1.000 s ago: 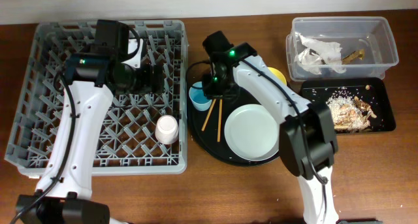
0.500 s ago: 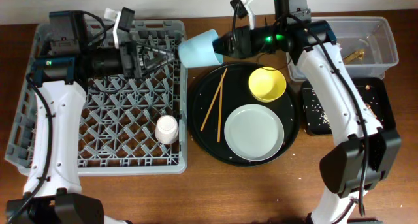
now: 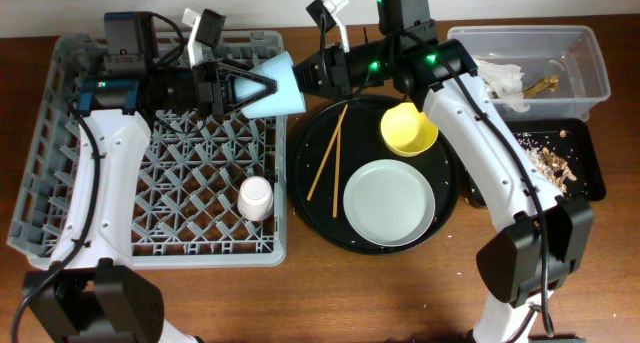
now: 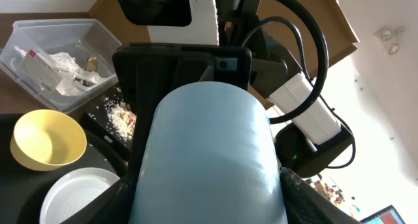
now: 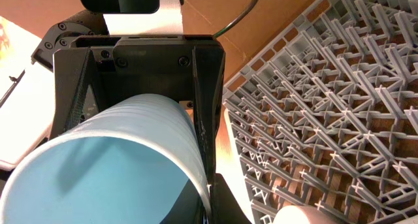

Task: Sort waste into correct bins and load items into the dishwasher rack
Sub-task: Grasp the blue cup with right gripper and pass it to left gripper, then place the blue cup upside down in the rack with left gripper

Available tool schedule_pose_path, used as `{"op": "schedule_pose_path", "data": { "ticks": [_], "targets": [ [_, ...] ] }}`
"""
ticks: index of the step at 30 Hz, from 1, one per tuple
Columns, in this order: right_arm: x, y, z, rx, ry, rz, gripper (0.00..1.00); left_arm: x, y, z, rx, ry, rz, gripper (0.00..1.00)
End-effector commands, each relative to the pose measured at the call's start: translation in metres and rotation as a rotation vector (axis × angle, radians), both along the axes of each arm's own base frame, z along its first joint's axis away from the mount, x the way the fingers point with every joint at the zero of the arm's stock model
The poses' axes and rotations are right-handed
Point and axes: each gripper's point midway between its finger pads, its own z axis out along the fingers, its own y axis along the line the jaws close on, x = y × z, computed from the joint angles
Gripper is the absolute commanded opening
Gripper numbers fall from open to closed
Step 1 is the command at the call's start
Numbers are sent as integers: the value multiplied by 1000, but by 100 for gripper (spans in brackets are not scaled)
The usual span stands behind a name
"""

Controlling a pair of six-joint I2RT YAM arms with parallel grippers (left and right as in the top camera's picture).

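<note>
The light-blue cup [image 3: 275,83] hangs on its side in the air over the right edge of the grey dishwasher rack [image 3: 60,183]. My right gripper [image 3: 305,73] is shut on its rim; in the right wrist view [image 5: 206,198] one finger sits inside the cup's mouth [image 5: 98,178]. My left gripper [image 3: 250,88] is closed with a finger on either side of the cup's base end, and the cup [image 4: 209,159] fills the left wrist view. The pink-white cup [image 3: 256,198] stands upside down in the rack. The yellow bowl [image 3: 408,128], grey plate [image 3: 390,203] and chopsticks [image 3: 327,153] lie on the round black tray [image 3: 310,193].
The clear tub [image 3: 590,73] at the back right holds the white napkin [image 3: 495,83] and gold-brown wrapper [image 3: 542,84]. The shallow black tray [image 3: 590,173] in front of it holds food scraps [image 3: 550,163]. Both grippers meet at the light-blue cup.
My right gripper lifted the light-blue cup off the round tray and carried it left. My left gripper came right, and the cup's base now lies between its fingers.
</note>
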Motion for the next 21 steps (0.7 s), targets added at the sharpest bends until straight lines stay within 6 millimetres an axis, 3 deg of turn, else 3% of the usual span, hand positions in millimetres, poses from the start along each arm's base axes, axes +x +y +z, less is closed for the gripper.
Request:
{"op": "schedule_pose_path", "data": {
  "ticks": [1,2,3,7,9,10,12,13,14,16,17,18,21],
  "targets": [
    [11,2,-1,-34,-15,-71,4,-2,0,4,-24,-10,-21,58],
    [14,2,0,-33,-14,-83,4,-2,-1,4,-24,-7,-24,73],
    [16,3,4,-20,-28,-87,4,-4,-4,4,-24,-5,-32,81],
    [23,5,16,12,-65,-100,4,-5,-6,4,-24,-3,-36,80],
    [22,5,14,8,-56,-101,4,-5,-6,4,-24,-3,-36,64],
    [22,5,14,8,-55,-100,9,-5,-6,4,-24,-3,-36,56],
    [21,4,12,2,-43,-101,23,-5,-6,4,-23,-5,-36,56],
    [21,4,12,2,-43,-101,47,-4,-6,4,-23,-8,-36,56],
    [26,-2,12,1,-41,-115,57,-1,-1,4,-18,-18,-19,56],
    [42,-27,3,-30,4,-191,88,28,19,-21,128,-21,153,56],
    [58,-51,-13,-94,68,-293,94,48,34,-42,257,-11,280,56],
    [75,-88,-39,-196,157,-436,98,73,59,-73,460,12,457,56],
    [82,-165,-94,-458,306,-671,98,88,100,-122,845,66,696,56]
  ]
}}
